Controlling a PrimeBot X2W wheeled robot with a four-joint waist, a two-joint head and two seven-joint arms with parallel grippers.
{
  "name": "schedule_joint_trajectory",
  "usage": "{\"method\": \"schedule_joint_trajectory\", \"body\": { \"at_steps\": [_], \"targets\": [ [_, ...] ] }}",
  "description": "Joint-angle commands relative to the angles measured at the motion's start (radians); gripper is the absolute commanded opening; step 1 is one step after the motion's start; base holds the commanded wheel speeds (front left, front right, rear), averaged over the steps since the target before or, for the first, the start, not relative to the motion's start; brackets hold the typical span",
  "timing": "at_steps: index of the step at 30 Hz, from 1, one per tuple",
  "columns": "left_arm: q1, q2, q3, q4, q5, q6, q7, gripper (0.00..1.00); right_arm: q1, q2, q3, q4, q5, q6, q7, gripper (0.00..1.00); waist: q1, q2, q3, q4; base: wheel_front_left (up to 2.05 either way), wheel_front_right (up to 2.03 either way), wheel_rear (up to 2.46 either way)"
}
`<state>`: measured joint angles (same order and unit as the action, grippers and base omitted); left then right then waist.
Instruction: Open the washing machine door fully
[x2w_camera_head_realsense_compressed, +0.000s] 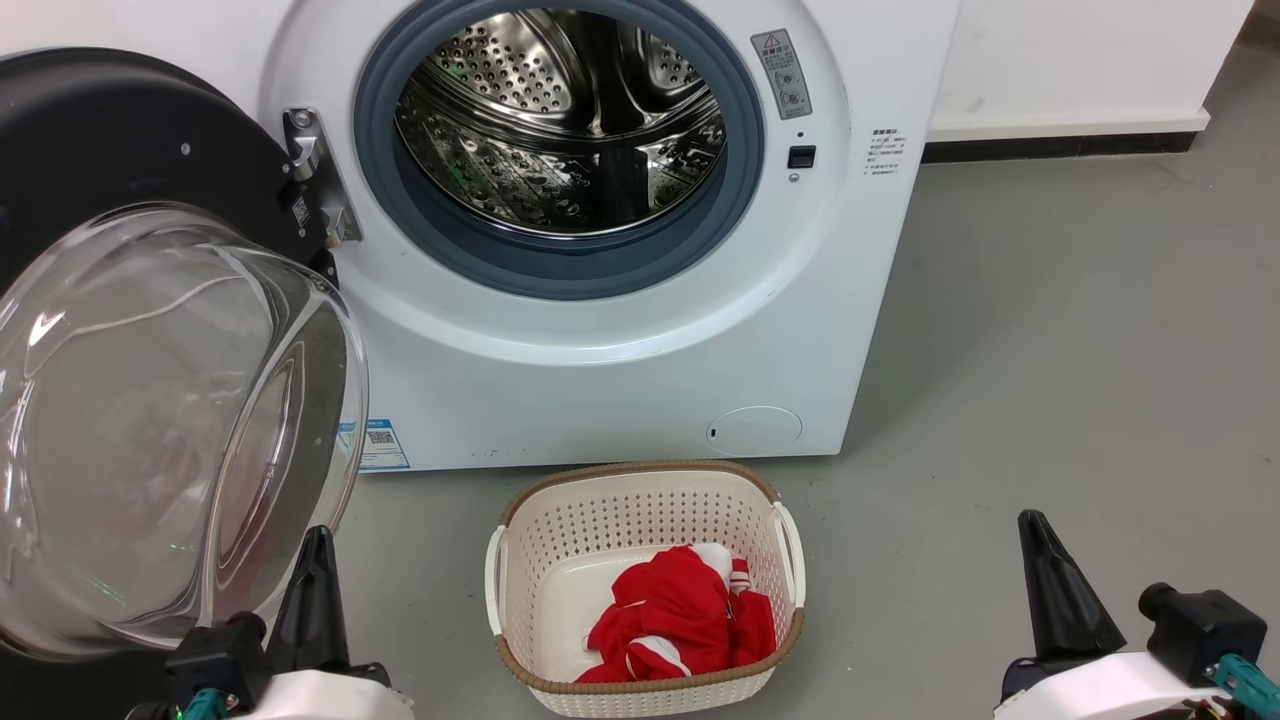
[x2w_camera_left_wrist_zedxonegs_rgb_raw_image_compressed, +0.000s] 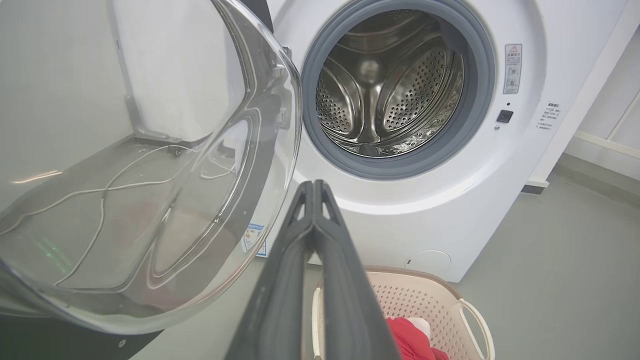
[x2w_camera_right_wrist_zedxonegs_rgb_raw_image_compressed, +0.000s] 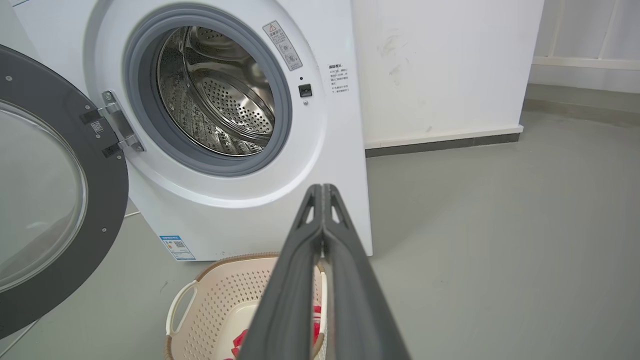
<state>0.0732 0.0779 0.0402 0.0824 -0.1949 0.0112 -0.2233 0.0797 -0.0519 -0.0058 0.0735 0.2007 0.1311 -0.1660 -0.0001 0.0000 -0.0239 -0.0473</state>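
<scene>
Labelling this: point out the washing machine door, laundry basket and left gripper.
washing machine door (x2w_camera_head_realsense_compressed: 150, 430), head view, glass bowl.
laundry basket (x2w_camera_head_realsense_compressed: 640, 512), head view, far wall.
left gripper (x2w_camera_left_wrist_zedxonegs_rgb_raw_image_compressed: 314, 187), left wrist view, closed fingertips.

You're in a bare laundry corner, a white front-loading washing machine (x2w_camera_head_realsense_compressed: 600, 400) on a plain grey floor (x2w_camera_head_realsense_compressed: 1050, 350), a cream perforated laundry basket (x2w_camera_head_realsense_compressed: 640, 520) with red cloth (x2w_camera_head_realsense_compressed: 680, 610) before it, a scuffed white wall (x2w_camera_right_wrist_zedxonegs_rgb_raw_image_compressed: 440, 65) with dark skirting (x2w_camera_right_wrist_zedxonegs_rgb_raw_image_compressed: 440, 143) beside the machine.
</scene>
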Motion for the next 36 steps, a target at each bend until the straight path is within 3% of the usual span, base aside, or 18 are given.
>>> {"method": "schedule_joint_trajectory", "body": {
  "at_steps": [1,18,36],
  "targets": [
    [-0.034,0.000,0.007,-0.008,-0.049,-0.006,0.010,0.00,-0.026,-0.006,-0.001,-0.008,0.054,0.000,0.006,0.00,0.0001,0.0000,0.000,0.001,0.00,0.00,0.00],
    [-0.061,-0.006,0.014,0.021,-0.362,-0.037,0.076,0.00,-0.068,-0.020,-0.007,0.035,0.379,0.000,0.054,0.00,0.0001,0.0000,0.004,0.007,0.00,0.00,0.00],
    [-0.094,-0.011,0.028,0.054,-0.617,-0.063,0.139,0.00,-0.101,-0.026,-0.017,0.066,0.640,0.000,0.097,0.00,0.0001,0.0000,0.008,0.014,0.00,0.00,0.00]
  ]
}}
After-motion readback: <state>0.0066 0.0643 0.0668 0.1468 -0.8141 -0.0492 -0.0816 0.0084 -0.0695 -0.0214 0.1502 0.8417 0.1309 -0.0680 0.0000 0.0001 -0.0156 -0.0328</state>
